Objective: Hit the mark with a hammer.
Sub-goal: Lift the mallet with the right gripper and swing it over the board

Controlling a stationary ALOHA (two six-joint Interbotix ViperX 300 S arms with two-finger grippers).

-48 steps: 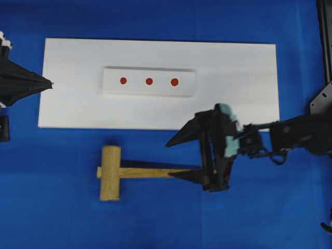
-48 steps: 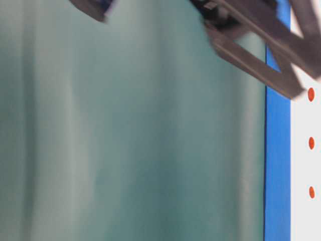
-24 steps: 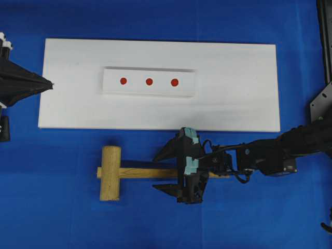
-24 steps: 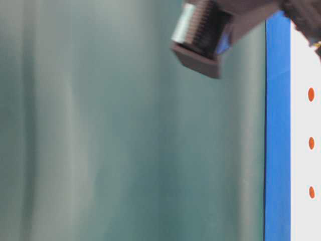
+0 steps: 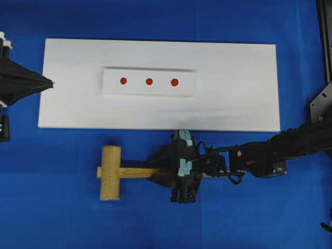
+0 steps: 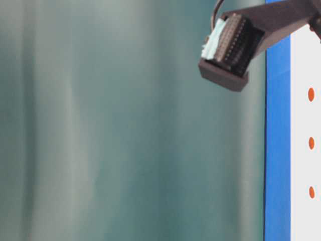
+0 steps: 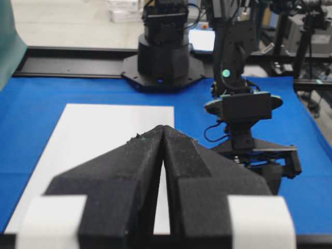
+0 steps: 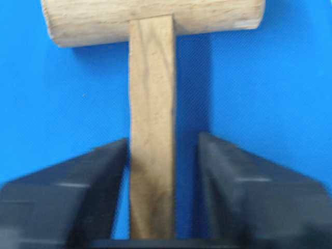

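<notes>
Right end effector [image 5: 165,172]: low over the blue tabletop [image 5: 62,223], straddling the handle [image 8: 151,155] of the wooden hammer [image 5: 124,173]. Right wrist view: one finger touching or nearly touching the handle's one edge, a narrow strip of blue showing between the other finger and the opposite edge. So the fingers bracket the handle closely but do not look fully clamped on it; not clear whether the grip is firm.

Handle runs straight out ahead of the end effector, along its pointing direction. Hammer head [image 5: 110,173] lies at the far end, crosswise to the handle, well beyond the fingertips. The grasp sits roughly mid-handle, with the butt end passing back under the wrist. Hammer lies flat on the tabletop.

To one side of the end effector, across the handle: the white board [image 5: 238,67], and on it a raised white strip [image 5: 187,83] with three red marks [image 5: 149,81] in a row. That row runs parallel to the handle.

Judgement: once clamped, the hammer must lift and swing sideways toward the board.

Left end effector [image 7: 163,136]: fingers pressed together, empty, parked at the board's far end [image 5: 49,83], well apart from the hammer. The right arm is clearly the nearer one.
</notes>
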